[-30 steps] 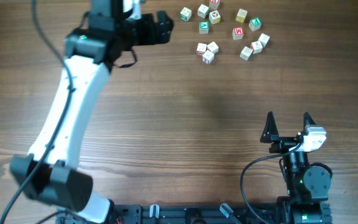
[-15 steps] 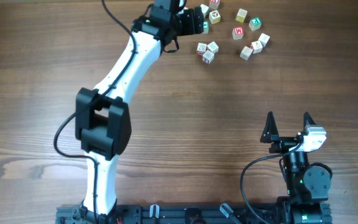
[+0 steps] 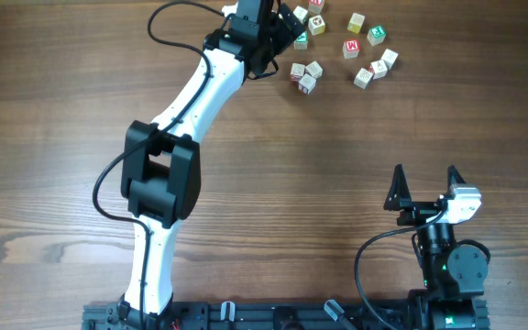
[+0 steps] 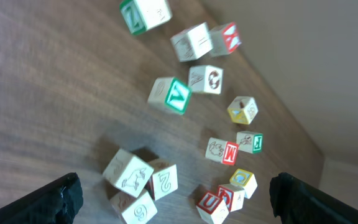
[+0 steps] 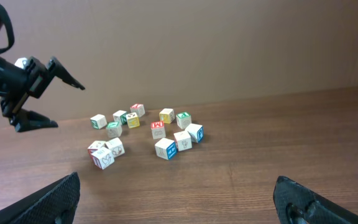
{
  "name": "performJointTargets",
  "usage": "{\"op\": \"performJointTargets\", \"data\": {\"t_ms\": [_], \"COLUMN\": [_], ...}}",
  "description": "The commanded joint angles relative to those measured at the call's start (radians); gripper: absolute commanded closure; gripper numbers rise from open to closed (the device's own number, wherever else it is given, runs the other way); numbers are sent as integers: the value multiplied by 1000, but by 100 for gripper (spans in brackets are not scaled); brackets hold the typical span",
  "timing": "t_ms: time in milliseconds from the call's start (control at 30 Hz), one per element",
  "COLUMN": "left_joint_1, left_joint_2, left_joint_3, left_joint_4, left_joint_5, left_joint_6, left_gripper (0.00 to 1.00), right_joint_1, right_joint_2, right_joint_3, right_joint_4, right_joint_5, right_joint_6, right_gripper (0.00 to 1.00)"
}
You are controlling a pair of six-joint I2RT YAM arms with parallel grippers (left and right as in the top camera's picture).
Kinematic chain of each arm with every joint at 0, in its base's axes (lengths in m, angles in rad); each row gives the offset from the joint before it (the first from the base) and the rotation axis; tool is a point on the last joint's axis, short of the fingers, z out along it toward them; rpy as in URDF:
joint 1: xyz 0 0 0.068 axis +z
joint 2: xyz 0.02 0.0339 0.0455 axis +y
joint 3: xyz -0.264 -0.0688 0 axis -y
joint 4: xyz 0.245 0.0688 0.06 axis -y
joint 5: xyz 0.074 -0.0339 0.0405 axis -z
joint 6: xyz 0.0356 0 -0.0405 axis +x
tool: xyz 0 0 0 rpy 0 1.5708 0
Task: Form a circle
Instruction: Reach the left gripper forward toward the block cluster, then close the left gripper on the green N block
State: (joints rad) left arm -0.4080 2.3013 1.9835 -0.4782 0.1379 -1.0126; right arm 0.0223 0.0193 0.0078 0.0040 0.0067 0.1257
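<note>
task thing: the letter cubes (image 3: 351,48), small pale wooden blocks, are marked in green, red, yellow, blue or dark on their faces.
place: they are found at the far edge of the worktop (image 3: 273,165), right of centre in the overhead view and well apart from the right claw (image 3: 425,174).
long axis: a loose scatter is seen, spread somewhat wider from side to side than from near to far. no closed ring is made.
heading: no common direction is kept, and the cubes are turned at differing angles.
contact: three cubes (image 3: 313,68) at the near left of the scatter are set touching. a few at the near right are touching or just beside one another. the rest are parted by small gaps.
left claw (image 3: 287,27): it is raised at the left end of the scatter with its fingers spread wide apart, and nothing is clamped. in the left wrist view the cubes are seen between and beyond the two fingertips, a green-marked cube (image 4: 178,98) among them.
right claw: it is placed at the near right of the worktop and pointed toward the cubes. its fingers are wide apart and nothing is held.
</note>
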Motion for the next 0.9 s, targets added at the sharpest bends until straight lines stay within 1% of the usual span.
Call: {"op": "performJointTargets", "data": {"t_ms": [0, 67, 267, 333, 433, 500, 533, 567, 667, 767, 833, 867], "left_joint_1": [-26, -34, -26, -25, -24, -24, -22, -21, -19, -20, -20, -19], "left_joint_2": [67, 84, 126, 151, 197, 209, 213, 215, 216, 216, 216, 216], "left_joint_3": [21, 21, 21, 21, 21, 21, 21, 21, 21, 21, 21, 21], "left_joint_4": [-5, 25, 42, 51, 98, 94, 96, 97, 93, 85, 68, 63], "left_joint_5": [-17, -4, 36, 56, 106, 108, 108, 108, 108, 112, 112, 112], "left_joint_6": [-214, -303, -460, -489, -497, -510, -511, -511, -510, -510, -509, -496], "left_gripper": [1, 1, 0, 0, 1, 1, 5, 11, 23, 34, 39, 40], "right_joint_1": [-4, -4, -4, -4, -4, -4, -4, -4, -4, -4, -4, -4], "right_joint_2": [-9, -9, -9, -9, -9, -9, -9, -9, -9, -9, -9, -9], "right_joint_3": [-2, -2, -2, -2, -2, -2, -2, -2, -2, -2, -2, -2], "right_joint_4": [3, 3, 3, 3, 3, 3, 3, 3, 3, 3, 3, 3], "right_joint_5": [-13, -13, -13, -13, -13, -13, -13, -13, -13, -13, -13, -13], "right_joint_6": [-14, -14, -14, -14, -14, -14, -14, -14, -14, -14, -14, -14], "right_gripper": [0, 0, 0, 0, 0, 0, 0, 0, 0, 0, 0, 0]}}
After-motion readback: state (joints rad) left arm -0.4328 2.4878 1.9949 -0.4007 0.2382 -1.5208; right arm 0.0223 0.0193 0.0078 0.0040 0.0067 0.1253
